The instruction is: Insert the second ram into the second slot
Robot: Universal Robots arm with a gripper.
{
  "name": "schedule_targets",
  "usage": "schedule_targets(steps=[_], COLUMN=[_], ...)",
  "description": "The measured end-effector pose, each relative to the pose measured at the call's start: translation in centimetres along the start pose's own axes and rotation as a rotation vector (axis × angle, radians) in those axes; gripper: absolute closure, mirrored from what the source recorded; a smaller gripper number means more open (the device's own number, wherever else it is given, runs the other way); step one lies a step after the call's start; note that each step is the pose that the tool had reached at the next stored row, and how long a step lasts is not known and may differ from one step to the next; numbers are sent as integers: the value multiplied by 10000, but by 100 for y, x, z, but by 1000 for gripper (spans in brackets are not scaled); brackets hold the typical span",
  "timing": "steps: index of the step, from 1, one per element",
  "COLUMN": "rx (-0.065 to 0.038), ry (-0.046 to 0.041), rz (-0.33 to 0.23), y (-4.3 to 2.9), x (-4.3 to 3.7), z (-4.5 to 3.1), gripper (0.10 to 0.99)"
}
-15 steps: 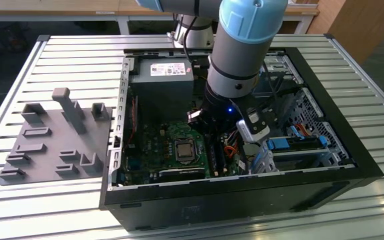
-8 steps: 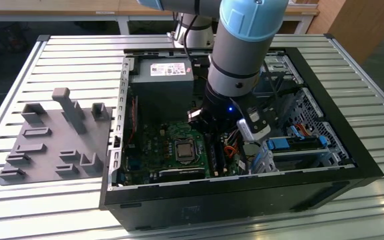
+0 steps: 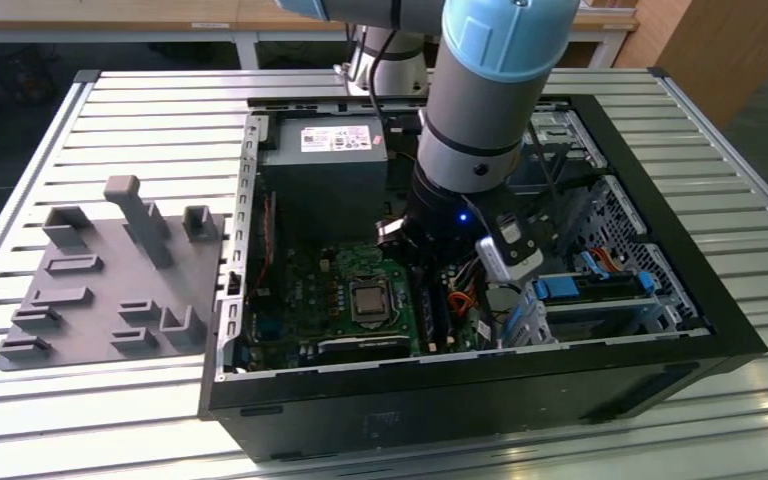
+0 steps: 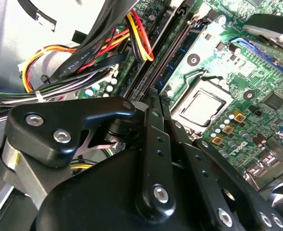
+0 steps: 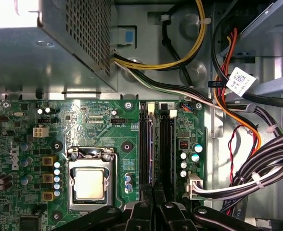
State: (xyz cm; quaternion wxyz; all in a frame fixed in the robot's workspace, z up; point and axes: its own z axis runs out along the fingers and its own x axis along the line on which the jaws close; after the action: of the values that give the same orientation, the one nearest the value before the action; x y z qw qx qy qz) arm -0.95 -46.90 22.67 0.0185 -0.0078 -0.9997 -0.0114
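Observation:
The second ram [image 5: 152, 144] shows as a thin bluish edge standing in a black slot to one side of the CPU socket [image 5: 89, 183] on the green motherboard [image 5: 83, 120]. In both wrist views my gripper [image 5: 153, 191] [image 4: 154, 96] has its two black fingers pressed together. Its tips sit near the middle of that stick's top edge. I cannot tell whether the tips pinch the edge or only rest on it. The neighbouring slot [image 5: 166, 144] looks dark and bare. In the exterior view my arm [image 3: 464, 150] reaches down into the open computer case [image 3: 491, 380].
Bundled cables [image 5: 257, 168] run close beside the slots. The metal power supply [image 3: 324, 150] sits at the back of the case, and a drive bay with blue clips [image 3: 584, 288] is at the exterior view's right. A grey holder fixture [image 3: 104, 290] lies on the slatted table.

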Motion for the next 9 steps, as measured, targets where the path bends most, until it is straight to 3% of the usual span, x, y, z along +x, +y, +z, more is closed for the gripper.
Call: schedule_targets(steps=[9], rx=[-1], ry=[0], rz=[-24], y=[5], x=[0], z=[0], gripper=[957])
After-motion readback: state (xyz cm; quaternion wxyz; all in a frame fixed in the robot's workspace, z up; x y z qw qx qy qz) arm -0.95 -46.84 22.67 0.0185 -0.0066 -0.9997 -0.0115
